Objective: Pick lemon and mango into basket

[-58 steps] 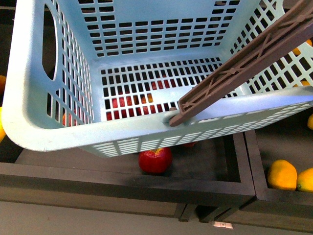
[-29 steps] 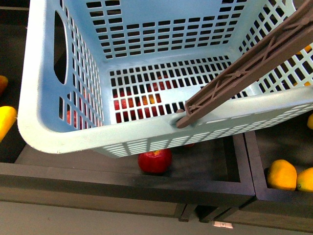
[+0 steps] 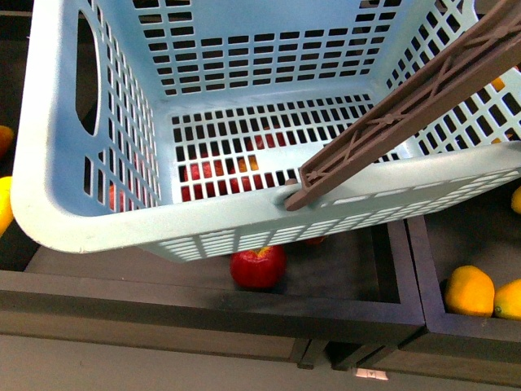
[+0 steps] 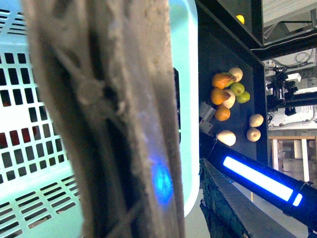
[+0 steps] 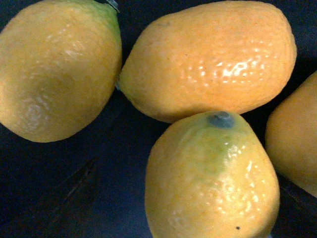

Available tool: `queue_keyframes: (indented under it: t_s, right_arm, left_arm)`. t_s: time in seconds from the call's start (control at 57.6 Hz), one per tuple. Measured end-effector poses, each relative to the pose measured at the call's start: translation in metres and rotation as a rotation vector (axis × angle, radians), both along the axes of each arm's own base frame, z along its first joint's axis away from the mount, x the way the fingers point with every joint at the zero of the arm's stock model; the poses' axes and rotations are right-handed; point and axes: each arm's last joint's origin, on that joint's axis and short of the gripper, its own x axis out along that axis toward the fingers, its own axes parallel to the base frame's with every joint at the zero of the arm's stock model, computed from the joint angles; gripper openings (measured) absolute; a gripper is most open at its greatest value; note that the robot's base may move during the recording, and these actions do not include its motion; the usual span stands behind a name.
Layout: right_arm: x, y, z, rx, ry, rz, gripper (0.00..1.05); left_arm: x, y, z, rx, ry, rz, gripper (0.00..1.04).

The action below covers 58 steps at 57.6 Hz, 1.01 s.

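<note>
Honestly, nothing's in the basket point(image 3: 49, 204) yet as far as I can see. It fills the front view from 9 o'clock round past 12 to 3 and its floor is bare. The red showing through the slots looks like apples underneath it, same as the red apple point(image 3: 258, 267) poking out at 6 o'clock in the dark wooden bin point(image 3: 203, 303). So I'd call both picks undone: lemon and mango are both left to go.

Left side: the brown handle point(image 3: 407, 106) runs from the near rim up toward 2 o'clock. The left wrist view is basically all handle, blurry and right up against the lens. My guess is the left end effector is carrying the basket by it, but no fingers show, so I can't tell whether it's clamped.

Right side: the wrist camera is right over a huddle of yellow-orange fruit. The lemon point(image 5: 213, 183), my pick being the yellow one with the greenish stem end, touches a deeper-orange fruit point(image 5: 208, 59). It fills the view, so I reckon the right end effector is just above it. No fingers clearly show, so open or closed, can't tell.

Mango: I can't pick it out for sure. There's a yellow sliver point(image 3: 3, 208) at the 9 o'clock edge and yellow-orange fruits in the bin at 4 o'clock.
</note>
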Motion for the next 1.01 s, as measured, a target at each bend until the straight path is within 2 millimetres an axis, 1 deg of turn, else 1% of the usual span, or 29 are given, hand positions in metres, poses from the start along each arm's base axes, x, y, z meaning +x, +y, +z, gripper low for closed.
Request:
queue_keyframes:
  t_s: [0.121, 0.139, 0.174, 0.208, 0.243, 0.347, 0.451, 0.503, 0.555, 0.607, 0.625, 0.659, 0.677, 0.712, 0.729, 0.764, 0.781, 0.816, 0.868, 0.955, 1.007]
  right_arm:
    - [-0.003, -0.003, -0.002, 0.003, 0.004, -0.006, 0.68]
    - [-0.004, -0.004, -0.003, 0.003, 0.004, -0.008, 0.64]
    - [-0.005, -0.005, -0.004, 0.002, 0.005, -0.009, 0.61]
    - [-0.009, -0.006, -0.005, 0.005, 0.004, -0.011, 0.54]
    - [-0.012, -0.007, -0.005, 0.003, 0.0, -0.01, 0.51]
    - [-0.021, -0.008, -0.004, -0.014, 0.005, 0.0, 0.49]
    - [-0.037, -0.009, -0.001, -0.051, 0.017, 0.032, 0.49]
    - [-0.046, -0.009, 0.004, -0.072, 0.011, 0.051, 0.49]
    - [-0.055, -0.01, 0.012, -0.083, -0.008, 0.083, 0.49]
    - [-0.066, -0.012, 0.025, -0.086, -0.038, 0.115, 0.49]
    - [-0.072, -0.012, 0.033, -0.091, -0.055, 0.129, 0.49]
    - [-0.076, -0.014, 0.039, -0.097, -0.069, 0.138, 0.49]
    - [-0.082, -0.014, 0.051, -0.105, -0.095, 0.159, 0.49]
    - [-0.088, -0.015, 0.061, -0.112, -0.113, 0.169, 0.49]
    - [-0.094, -0.016, 0.071, -0.121, -0.133, 0.192, 0.49]
    - [-0.1, -0.016, 0.082, -0.13, -0.149, 0.21, 0.49]
    - [-0.109, -0.015, 0.097, -0.148, -0.168, 0.238, 0.49]
    - [-0.116, -0.014, 0.107, -0.156, -0.181, 0.255, 0.49]
    - [-0.133, -0.01, 0.131, -0.179, -0.204, 0.311, 0.49]
    - [-0.154, -0.002, 0.155, -0.192, -0.23, 0.371, 0.49]
    - [-0.169, 0.006, 0.175, -0.202, -0.259, 0.418, 0.49]
  left_arm:
    - [0.0, 0.0, 0.0, -0.001, 0.001, -0.002, 0.28]
    - [0.0, 0.0, 0.0, -0.001, 0.001, -0.003, 0.28]
    - [0.0, 0.0, 0.0, -0.001, 0.001, -0.003, 0.28]
    - [0.0, 0.0, 0.0, -0.001, 0.001, -0.003, 0.28]
    - [0.0, 0.0, 0.0, -0.001, 0.001, -0.002, 0.28]
    - [0.0, 0.0, 0.0, -0.001, 0.001, -0.002, 0.28]
    - [0.0, 0.0, 0.0, -0.001, 0.001, -0.002, 0.28]
    - [0.0, 0.0, 0.0, 0.0, 0.0, 0.0, 0.28]
    - [0.0, 0.0, 0.0, 0.001, 0.0, 0.0, 0.28]
    - [0.0, 0.0, 0.0, 0.001, 0.0, 0.0, 0.28]
    - [0.0, 0.0, 0.0, 0.0, 0.0, 0.0, 0.28]
    - [0.0, 0.0, 0.0, 0.0, 0.0, 0.0, 0.28]
    - [0.0, 0.0, 0.0, 0.0, 0.0, 0.0, 0.28]
    - [0.0, 0.0, 0.0, 0.0, 0.0, 0.0, 0.28]
    - [0.0, 0.0, 0.0, 0.0, 0.0, 0.0, 0.28]
    - [0.0, 0.0, 0.0, 0.0, 0.0, 0.0, 0.28]
    - [0.0, 0.0, 0.0, -0.001, 0.0, -0.001, 0.28]
    - [0.0, 0.0, 0.0, 0.0, 0.001, -0.001, 0.28]
    - [0.0, 0.0, 0.0, -0.001, 0.0, -0.001, 0.28]
    - [0.0, 0.0, 0.0, -0.001, 0.001, -0.002, 0.28]
    - [0.0, 0.0, 0.0, -0.001, 0.001, -0.002, 0.28]
